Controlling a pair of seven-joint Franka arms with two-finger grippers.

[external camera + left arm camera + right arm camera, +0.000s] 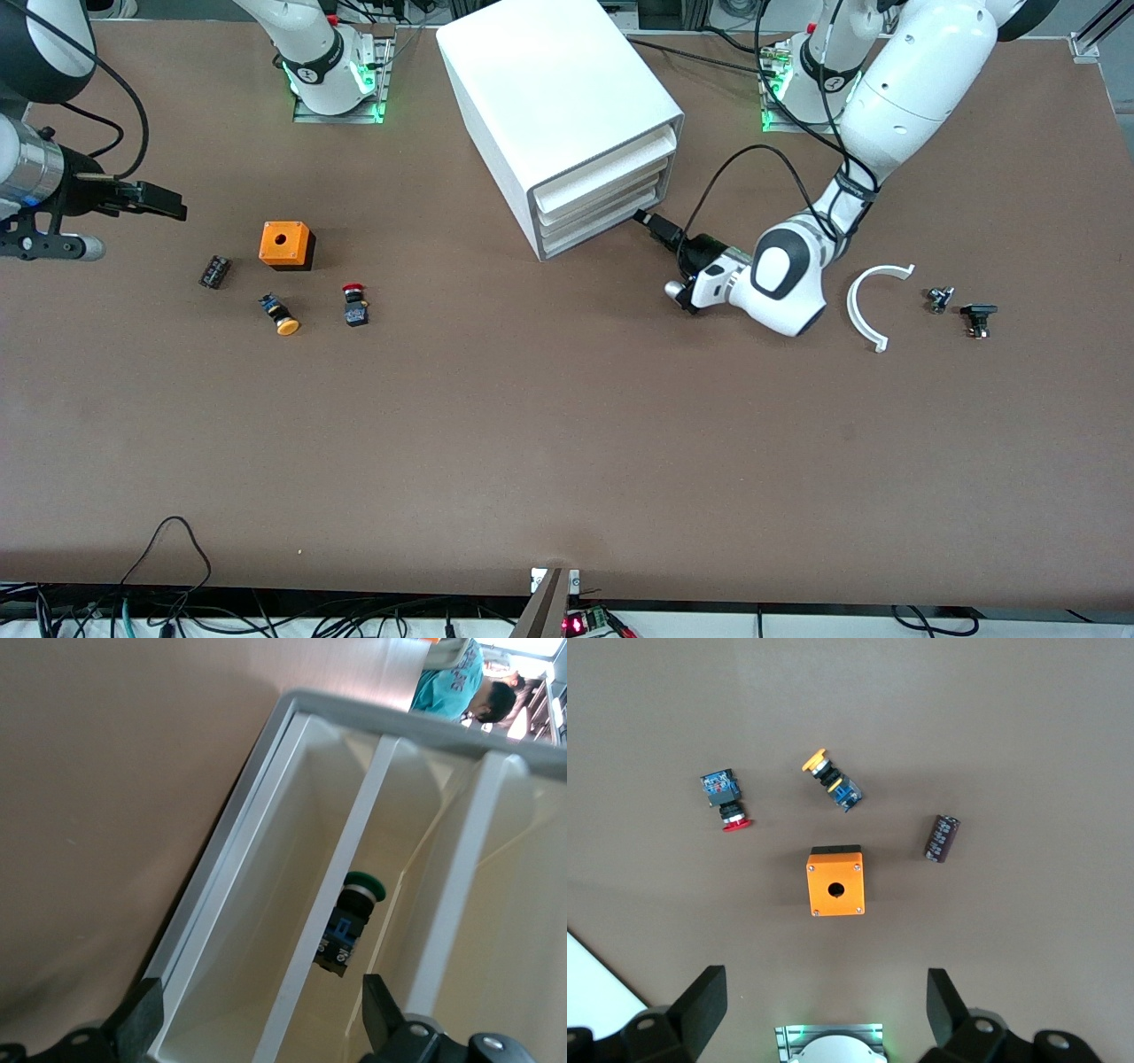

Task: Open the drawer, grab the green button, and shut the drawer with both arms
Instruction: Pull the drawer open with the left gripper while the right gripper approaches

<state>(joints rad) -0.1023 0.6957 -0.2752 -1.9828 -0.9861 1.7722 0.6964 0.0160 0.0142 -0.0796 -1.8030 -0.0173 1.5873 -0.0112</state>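
You had the left gripper (644, 218) low at the front of the cabinet (554, 106), fingers spread wide and holding nothing, lined up on the middle drawer (602, 226). The green button (350, 921) lay inside it. Your right gripper (164, 202) waited spread and empty over the table (567, 443) above the orange box (287, 245).
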